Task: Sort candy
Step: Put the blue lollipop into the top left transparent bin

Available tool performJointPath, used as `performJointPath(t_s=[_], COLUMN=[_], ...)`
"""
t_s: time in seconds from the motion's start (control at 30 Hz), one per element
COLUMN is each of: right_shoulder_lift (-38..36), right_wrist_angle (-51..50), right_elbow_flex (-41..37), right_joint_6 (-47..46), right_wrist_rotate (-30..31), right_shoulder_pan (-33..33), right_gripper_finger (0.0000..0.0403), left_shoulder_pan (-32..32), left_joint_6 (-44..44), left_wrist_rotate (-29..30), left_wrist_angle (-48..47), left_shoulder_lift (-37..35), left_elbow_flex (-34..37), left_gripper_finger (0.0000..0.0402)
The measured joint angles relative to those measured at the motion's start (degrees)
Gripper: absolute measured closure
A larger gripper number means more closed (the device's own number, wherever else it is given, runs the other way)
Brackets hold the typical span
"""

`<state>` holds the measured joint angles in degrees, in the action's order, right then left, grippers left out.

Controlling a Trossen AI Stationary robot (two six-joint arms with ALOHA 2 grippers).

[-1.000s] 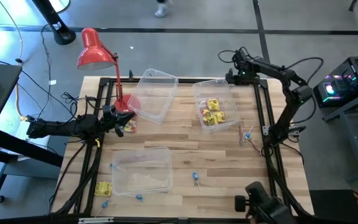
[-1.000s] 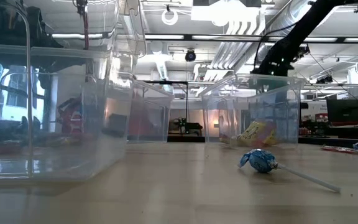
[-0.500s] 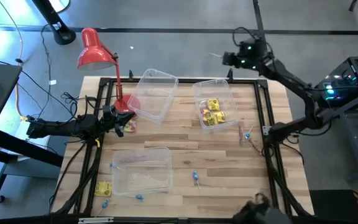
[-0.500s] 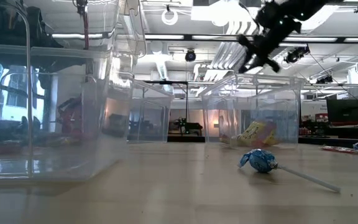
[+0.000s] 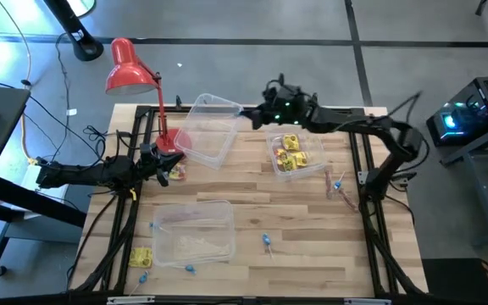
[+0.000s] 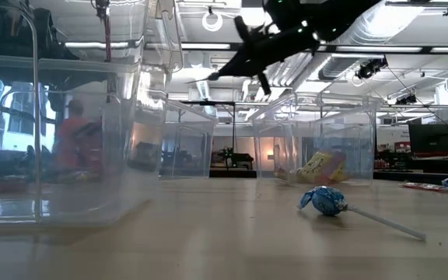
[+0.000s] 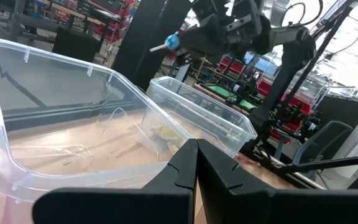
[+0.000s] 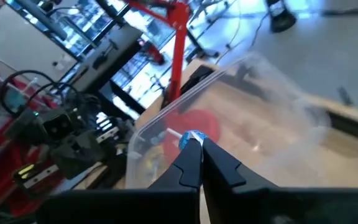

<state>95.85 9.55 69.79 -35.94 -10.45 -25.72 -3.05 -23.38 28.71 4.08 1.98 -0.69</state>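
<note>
right gripper [image 8: 196, 148] pinching blue candy [image 8: 191, 137] (airborne)

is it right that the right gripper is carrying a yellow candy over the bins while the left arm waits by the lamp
Not quite: the right gripper is shut on a blue candy, not a yellow one, as the right wrist view shows. It is over the bins, and the left gripper does wait by the lamp.
</note>
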Motion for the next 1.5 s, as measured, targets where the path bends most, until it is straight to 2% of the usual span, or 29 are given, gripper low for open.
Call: performJointPath(t_s=[0.27,0.37,0.47,0.63,0.73,0.8,0.9,1.03,1.13,1.23,1.37,1.5], right_shoulder_lift=[11.1,14.3,16.8,19.0,19.1,18.9,18.9,18.9,18.8,18.8,14.2,5.3], right_wrist_angle=[-0.3,-4.0,-9.3,-17.0,-22.6,-30.7,-47.8,-73.0,-88.5,-100.5,-99.4,-98.8], right_elbow_flex=[10.4,15.4,20.0,26.7,30.6,34.7,41.6,49.8,53.7,55.1,49.3,39.6], right_joint_6=[1.3,1.5,3.9,7.2,10.9,13.7,18.3,23.2,22.5,18.6,10.4,-4.1], right_wrist_rotate=[-1.7,-0.7,0.0,3.2,0.7,-2.0,-2.1,3.5,6.4,6.9,4.7,13.0], right_shoulder_pan=[4.5,4.9,4.8,4.6,4.3,3.9,4.1,7.4,11.8,16.8,23.3,26.2], right_gripper_finger=[0.0403,0.0388,0.0351,0.0260,0.0214,0.0195,0.0184,0.0183,0.0183,0.0183,0.0183,0.0183], left_shoulder_pan=[0.0,0.0,0.0,0.0,0.0,0.0,0.0,0.0,0.0,0.0,0.0,0.0], left_joint_6=[0.0,0.0,0.0,0.0,0.0,0.0,0.0,0.0,0.0,0.0,0.0,0.0], left_wrist_rotate=[0.0,0.0,0.0,0.0,0.0,0.0,0.0,0.0,0.0,0.0,0.1,-0.1], left_wrist_angle=[0.0,0.0,0.0,0.0,0.0,0.0,0.0,0.0,0.0,0.0,0.0,0.0], left_shoulder_lift=[0.0,0.0,0.0,0.0,0.0,0.0,0.0,0.0,0.0,0.0,0.0,0.1], left_elbow_flex=[0.0,0.0,0.0,0.0,0.0,0.0,0.0,0.0,0.0,0.0,0.0,0.0], left_gripper_finger=[0.0402,0.0402,0.0401,0.0402,0.0402,0.0402,0.0401,0.0402,0.0401,0.0402,0.0402,0.0401])
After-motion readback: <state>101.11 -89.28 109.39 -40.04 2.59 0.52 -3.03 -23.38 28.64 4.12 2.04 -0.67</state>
